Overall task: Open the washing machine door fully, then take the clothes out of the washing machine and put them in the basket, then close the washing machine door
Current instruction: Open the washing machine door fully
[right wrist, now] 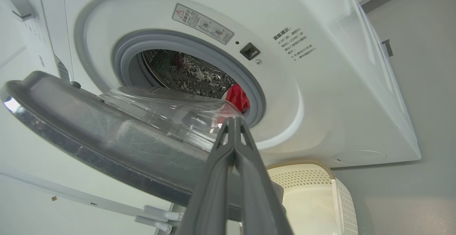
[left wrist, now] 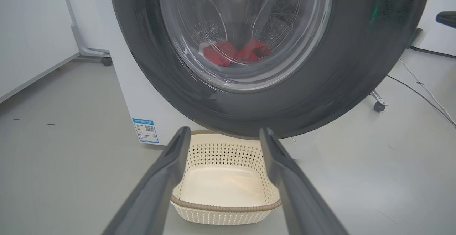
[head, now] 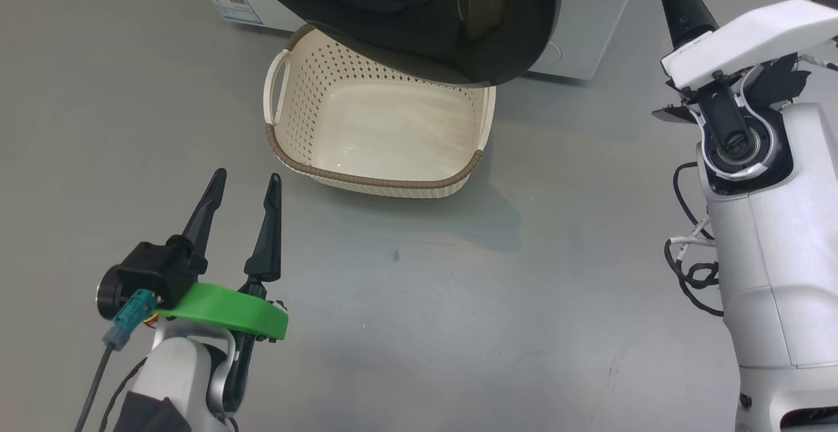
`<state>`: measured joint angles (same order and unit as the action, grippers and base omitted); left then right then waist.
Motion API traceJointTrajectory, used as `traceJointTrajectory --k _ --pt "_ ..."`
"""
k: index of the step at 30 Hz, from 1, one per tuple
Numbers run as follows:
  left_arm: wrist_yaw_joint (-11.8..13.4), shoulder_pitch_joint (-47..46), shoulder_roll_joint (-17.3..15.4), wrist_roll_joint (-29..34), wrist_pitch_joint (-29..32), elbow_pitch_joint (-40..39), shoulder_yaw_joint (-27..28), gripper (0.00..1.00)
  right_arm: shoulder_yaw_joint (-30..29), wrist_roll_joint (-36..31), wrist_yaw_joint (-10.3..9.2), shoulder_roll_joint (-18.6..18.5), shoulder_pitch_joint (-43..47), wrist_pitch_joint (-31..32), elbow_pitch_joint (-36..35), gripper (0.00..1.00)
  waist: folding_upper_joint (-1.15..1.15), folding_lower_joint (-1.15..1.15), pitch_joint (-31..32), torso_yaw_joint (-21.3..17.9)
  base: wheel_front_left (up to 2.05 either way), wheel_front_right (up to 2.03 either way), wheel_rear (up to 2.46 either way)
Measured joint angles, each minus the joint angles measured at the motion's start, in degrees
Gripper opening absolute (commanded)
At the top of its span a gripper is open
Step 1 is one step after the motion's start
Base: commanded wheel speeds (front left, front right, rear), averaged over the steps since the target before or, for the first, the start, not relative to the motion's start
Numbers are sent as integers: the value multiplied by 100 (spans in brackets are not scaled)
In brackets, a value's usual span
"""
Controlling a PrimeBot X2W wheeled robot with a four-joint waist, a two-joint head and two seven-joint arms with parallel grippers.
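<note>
A white front-loading washing machine (right wrist: 320, 85) stands on a grey floor with its round washing machine door (head: 497, 39) swung part of the way out. The door's glossy black rim overhangs the far end of the cream basket (head: 373, 180), which sits on the floor just in front of the machine and holds nothing.

In the right wrist view, the clothes (right wrist: 238, 96), a bright red garment, lie inside the perforated steel drum (right wrist: 185, 74), seen past the grey rubber ring (right wrist: 178, 39). The left wrist view shows the same red fabric through the door's glass.

The right gripper (right wrist: 233, 121) has its two long dark fingers pressed together and holds nothing. It points at the inner side of the door, with its tips close to the clear glass bowl (right wrist: 160, 106); whether they touch it cannot be told.

The left gripper (head: 247, 180) is held high above the floor, pointing at the door, with its fingers spread wide and nothing between them.

The step in hand looks like the first one, opening the door fully, since the door is only partly swung out and the clothes are not yet taken out.

The next move probably calls for the closed right fingers to push the door's inner face further out, until it stands clear of the opening and of the basket below
</note>
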<state>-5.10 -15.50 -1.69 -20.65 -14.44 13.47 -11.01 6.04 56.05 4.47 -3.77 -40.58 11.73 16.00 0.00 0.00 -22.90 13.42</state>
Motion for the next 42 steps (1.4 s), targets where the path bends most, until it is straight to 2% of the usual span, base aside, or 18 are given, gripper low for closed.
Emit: traceJointTrajectory --k 7,22,29,42 --pt "1 -7 1 -110 0 56 7 100 -118 815 -170 4 -360 612 334 0 0 0 -3 89 0 0 0" --pt "1 -9 5 -237 0 90 -182 100 -191 2170 -868 -4 -969 1506 711 0 0 0 -9 281 0 0 0" --pt "1 -41 5 -283 0 89 -207 100 -29 2330 -1013 -9 -1273 1730 838 0 0 0 -104 357 0 0 0" --pt "26 -137 10 -299 0 89 -199 100 192 2713 -1113 -81 -1415 2060 1187 0 0 0 -175 439 0 0 0"
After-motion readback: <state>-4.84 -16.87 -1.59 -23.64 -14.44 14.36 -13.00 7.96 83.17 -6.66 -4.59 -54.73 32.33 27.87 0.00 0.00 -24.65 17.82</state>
